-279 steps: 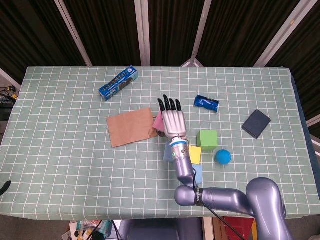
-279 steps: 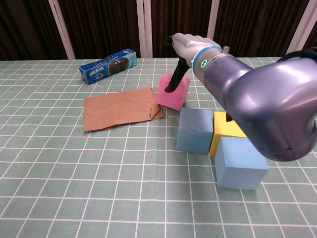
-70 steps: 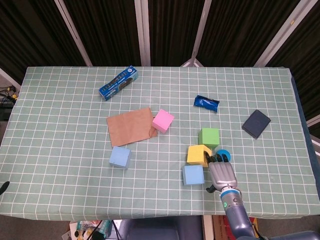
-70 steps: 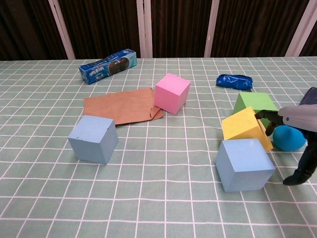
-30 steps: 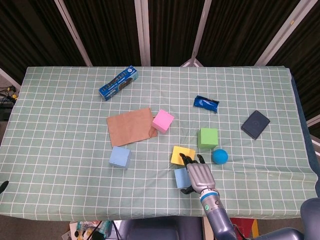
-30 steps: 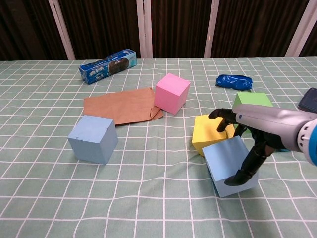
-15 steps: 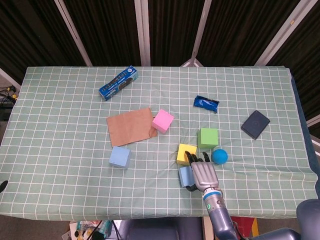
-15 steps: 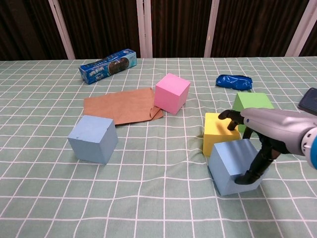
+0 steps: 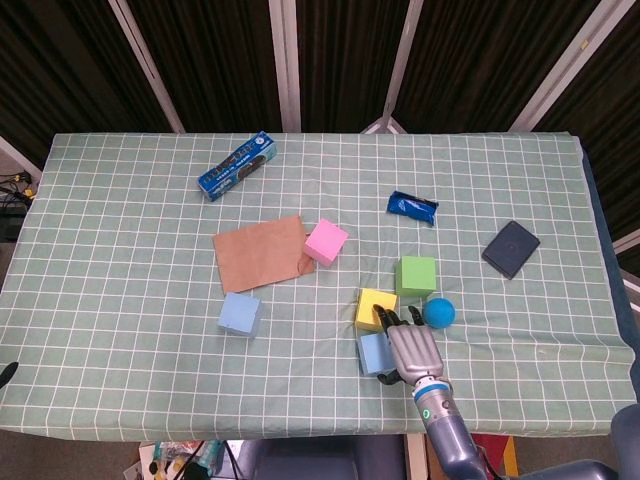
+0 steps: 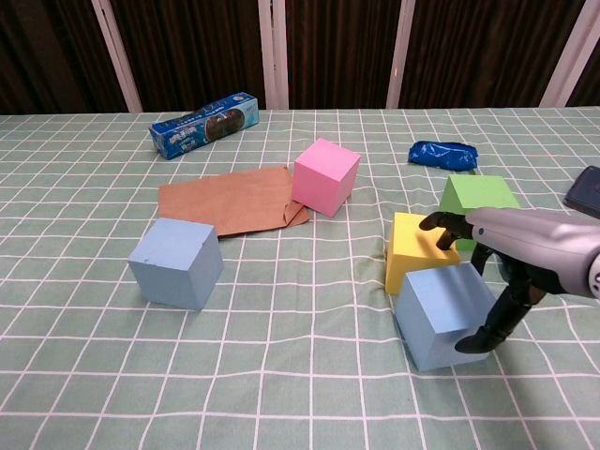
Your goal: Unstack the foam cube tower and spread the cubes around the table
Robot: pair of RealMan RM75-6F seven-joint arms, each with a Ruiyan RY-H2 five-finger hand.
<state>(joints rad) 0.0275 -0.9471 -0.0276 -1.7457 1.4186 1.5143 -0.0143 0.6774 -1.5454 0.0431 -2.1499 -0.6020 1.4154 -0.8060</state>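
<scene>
All the foam cubes lie apart on the table, none stacked. The pink cube sits by the brown paper. One blue cube stands alone at the left. The yellow cube, green cube and second blue cube cluster near the front right. My right hand hovers palm down there, fingers spread, fingertips on the yellow cube's top and thumb at the blue cube's near side. It grips nothing. Only a fingertip of my left hand is in sight, at the left edge.
A blue ball lies right of the yellow cube. Brown paper, a blue cookie box, a blue packet and a dark wallet lie further back. The table's front edge is close behind my right hand.
My right hand has drawn slightly right. The yellow cube slid a little right with it, and the near blue cube went from tilted to flat on the cloth.
</scene>
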